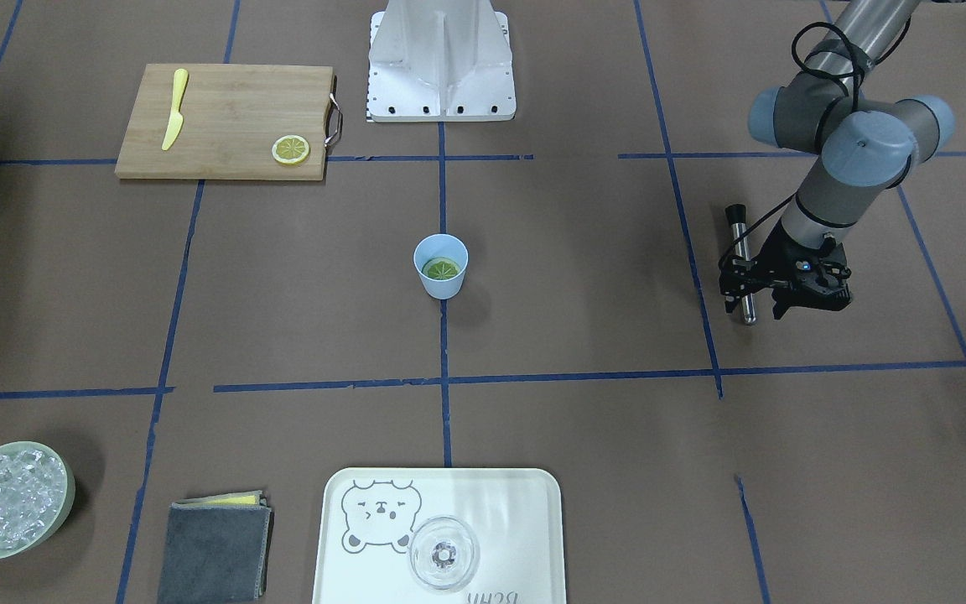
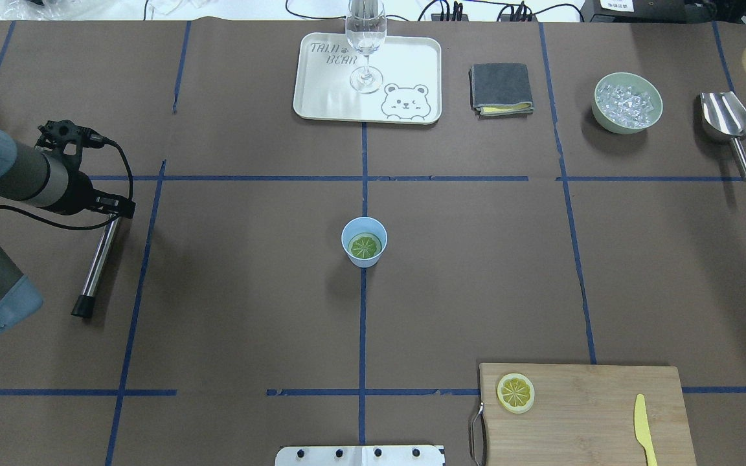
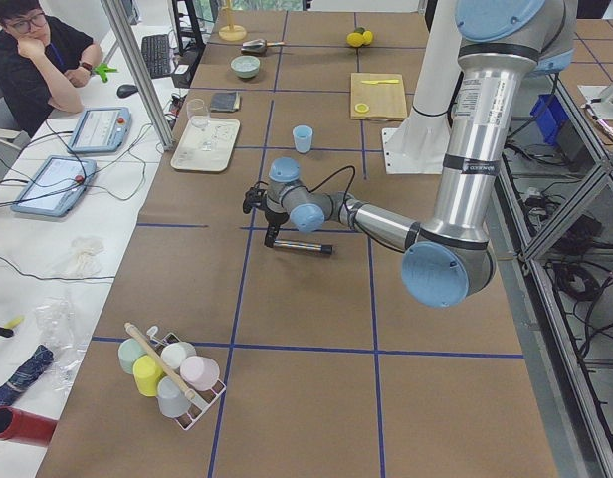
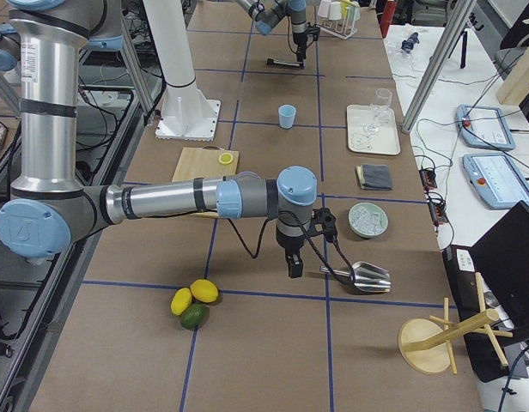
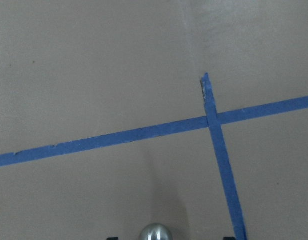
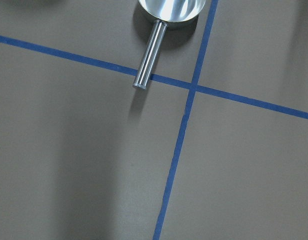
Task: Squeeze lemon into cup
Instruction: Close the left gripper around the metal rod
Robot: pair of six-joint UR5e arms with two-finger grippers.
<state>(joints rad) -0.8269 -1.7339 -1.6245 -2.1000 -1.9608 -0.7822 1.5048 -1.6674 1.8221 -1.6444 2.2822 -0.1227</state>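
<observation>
Lemon seemingly flat inside cup.

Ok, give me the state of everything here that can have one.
cup: upright, slice inside.
lemon: lying flat inside the cup.
glass: upright on the tray.
bowl: filled with ice.
cloth: folded.
left pincer: open, holding nothing.
right pincer: cannot tell whether open or shut.
</observation>
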